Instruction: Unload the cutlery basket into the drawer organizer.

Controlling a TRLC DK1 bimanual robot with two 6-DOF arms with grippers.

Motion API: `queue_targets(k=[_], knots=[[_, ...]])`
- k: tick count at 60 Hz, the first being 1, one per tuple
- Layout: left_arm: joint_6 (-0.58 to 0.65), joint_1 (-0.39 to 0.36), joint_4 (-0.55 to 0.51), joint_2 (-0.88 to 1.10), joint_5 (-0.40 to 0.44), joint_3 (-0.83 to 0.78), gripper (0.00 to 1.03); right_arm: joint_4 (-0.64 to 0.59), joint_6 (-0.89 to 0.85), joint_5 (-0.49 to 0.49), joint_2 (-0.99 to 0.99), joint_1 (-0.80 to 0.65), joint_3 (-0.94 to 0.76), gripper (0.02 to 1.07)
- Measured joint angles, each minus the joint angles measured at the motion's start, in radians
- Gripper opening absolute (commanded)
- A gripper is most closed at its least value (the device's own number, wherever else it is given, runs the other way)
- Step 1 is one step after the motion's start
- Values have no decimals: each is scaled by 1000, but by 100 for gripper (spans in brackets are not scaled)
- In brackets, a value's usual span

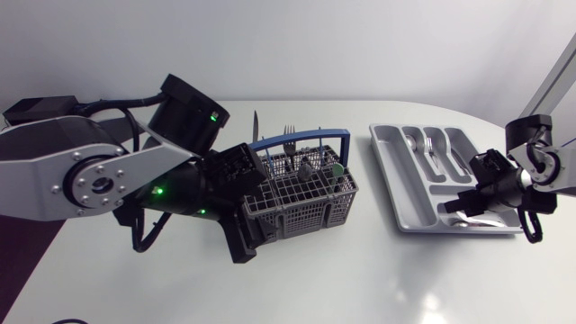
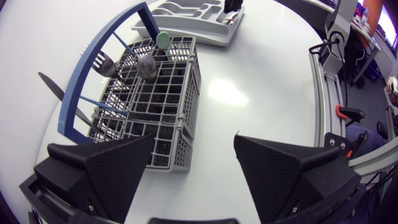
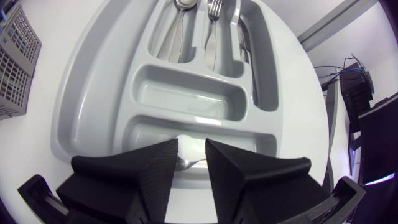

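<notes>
The grey wire cutlery basket [image 1: 301, 193] with a blue handle [image 1: 301, 135] stands mid-table; a knife [image 1: 256, 126], a fork [image 1: 289, 135] and other pieces stick up in it. My left gripper [image 1: 256, 202] is open at the basket's left end; in the left wrist view the basket [image 2: 155, 99] lies just ahead of its wide-spread fingers [image 2: 99, 168]. The grey drawer organizer [image 1: 396, 180] is on the right. My right gripper [image 3: 191, 158] hangs over its near compartment, fingers slightly apart, with a spoon [image 3: 186, 163] lying in the compartment under the gap.
The organizer's long compartments [image 3: 93, 81] hold a spoon [image 1: 411, 139], a fork [image 1: 429, 144] and a knife [image 1: 454, 153]. Its middle cross compartment [image 3: 186, 93] shows only bare plastic. White tabletop [image 1: 360, 270] stretches between basket and organizer and along the front.
</notes>
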Motion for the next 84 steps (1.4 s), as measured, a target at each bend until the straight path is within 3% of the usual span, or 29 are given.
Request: queue_targets(k=[9, 22, 31, 44, 56, 67, 84], knots=[[0, 0, -3, 0, 0, 0, 89, -71, 0, -32, -131, 0, -7, 66], [0, 0, -3, 0, 0, 0, 89, -266, 41, -241, -340, 59, 14, 66], [0, 0, -3, 0, 0, 0, 89, -285, 92, -379, -431, 214, 38, 66], [0, 0, 28, -10, 0, -3, 89, -100, 137, -376, -467, 430, 3, 64], [0, -7, 64, -29, -2, -14, 89, 40, 134, -275, -434, 595, -51, 61], [47, -71, 94, -30, -43, -8, 89, 52, 127, -261, -427, 609, -99, 61], [280, -148, 95, 93, -93, 156, 90, 42, 76, -272, -600, 607, -271, 62]])
